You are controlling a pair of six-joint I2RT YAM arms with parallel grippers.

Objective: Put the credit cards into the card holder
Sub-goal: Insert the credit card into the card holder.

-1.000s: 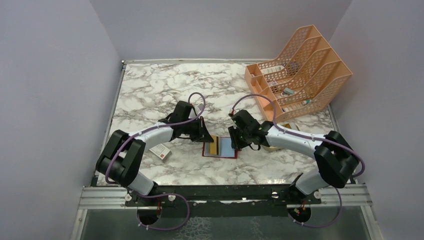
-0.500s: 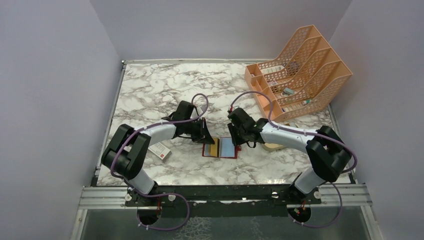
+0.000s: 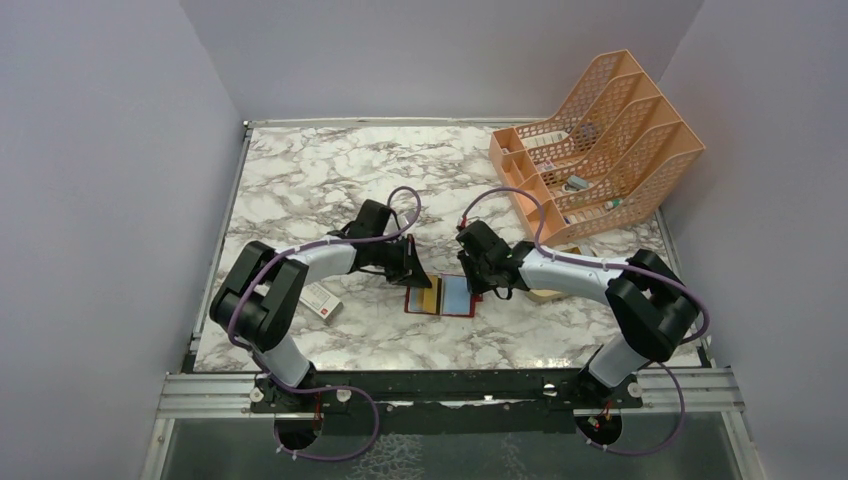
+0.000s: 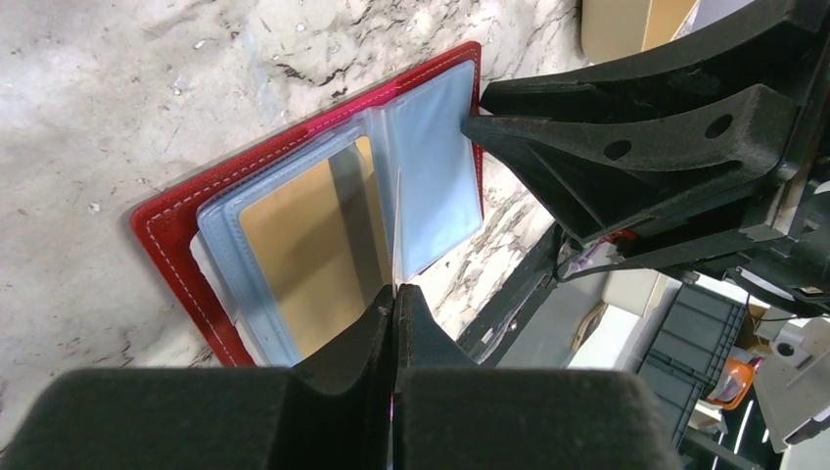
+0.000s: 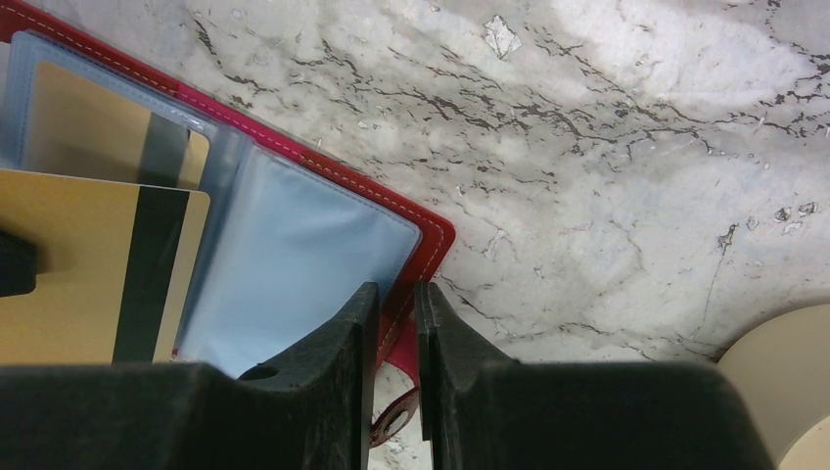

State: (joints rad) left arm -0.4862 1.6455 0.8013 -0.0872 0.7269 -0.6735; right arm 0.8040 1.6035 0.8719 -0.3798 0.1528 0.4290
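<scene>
The card holder (image 3: pixel 440 297) lies open on the marble, a red cover (image 4: pixel 166 235) with clear blue sleeves. One gold credit card (image 4: pixel 294 245) sits inside the left sleeve. My left gripper (image 3: pixel 415 278) is shut on a second gold credit card (image 5: pixel 78 284) with a black stripe. In the left wrist view that card (image 4: pixel 396 225) shows edge-on, standing over the fold. My right gripper (image 5: pixel 396 294) is at the holder's right edge (image 5: pixel 421 235), its jaws narrowed onto the red rim by the snap tab.
An orange mesh file rack (image 3: pixel 590 140) stands at the back right. A beige tray (image 3: pixel 545 293) lies just right of the right gripper. A small white box with a red mark (image 3: pixel 320 300) rests under the left forearm.
The right gripper's jaws have narrowed onto the holder's right edge. Both arms have drawn in slightly toward the holder; the left still holds its card.
</scene>
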